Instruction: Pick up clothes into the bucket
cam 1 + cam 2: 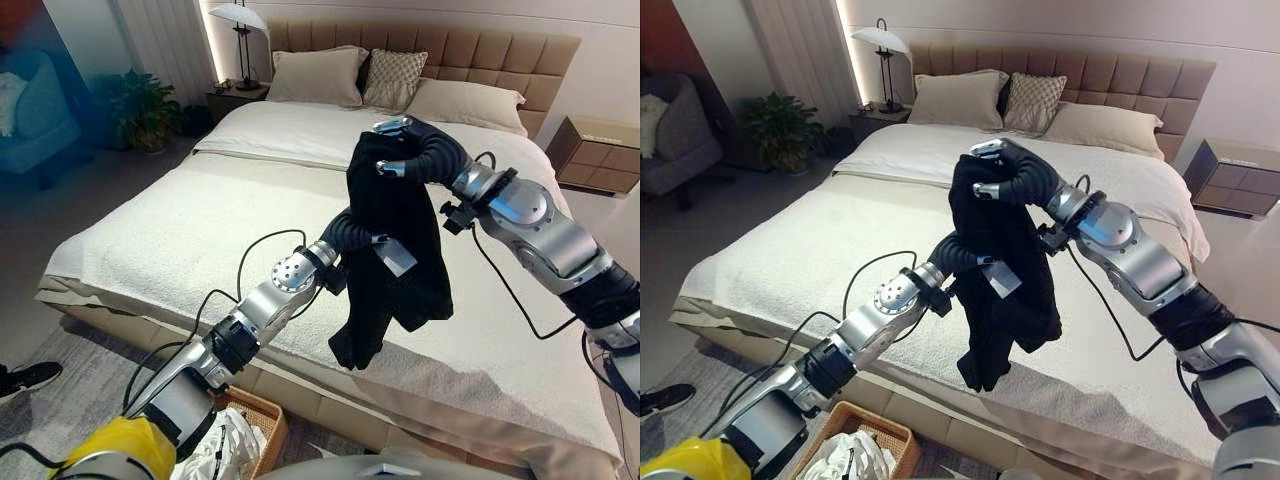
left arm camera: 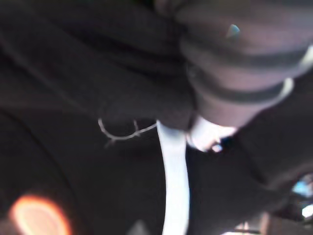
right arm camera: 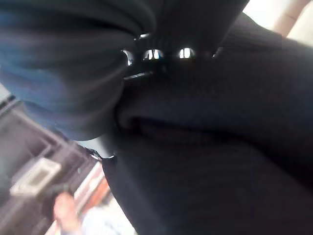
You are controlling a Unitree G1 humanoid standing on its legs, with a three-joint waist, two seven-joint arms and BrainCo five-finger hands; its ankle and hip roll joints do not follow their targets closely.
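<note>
Above the near half of the bed (image 1: 190, 215), a black garment (image 1: 395, 250) hangs in the air between the two hands, its lower folds dangling free over the cream cover. The right hand (image 1: 400, 150) is at the top of the cloth, its dark ribbed cover arching over the upper edge; in the right wrist view the silver fingers (image 3: 154, 53) curl into the black fabric (image 3: 220, 147), so this hand is clamped on the garment. The left hand (image 1: 372, 245) reaches in from below at about mid-height of the cloth, and the folds wrap round it. In the left wrist view its ribbed cover lies against the dark fabric (image 2: 78, 98) with a light strip running down beside it, but its fingers are buried in the cloth, so I cannot tell whether they are closed or straight. On the floor at the foot of the bed, below the left arm, stands a woven basket (image 1: 895, 435) with white clothes (image 1: 845, 460) already in it; the black garment is well above it and off to one side. At the head of the bed lie pillows (image 1: 320, 75), with a lamp (image 1: 240, 35) on the bedside table and a potted plant (image 1: 140, 105) next to it.
</note>
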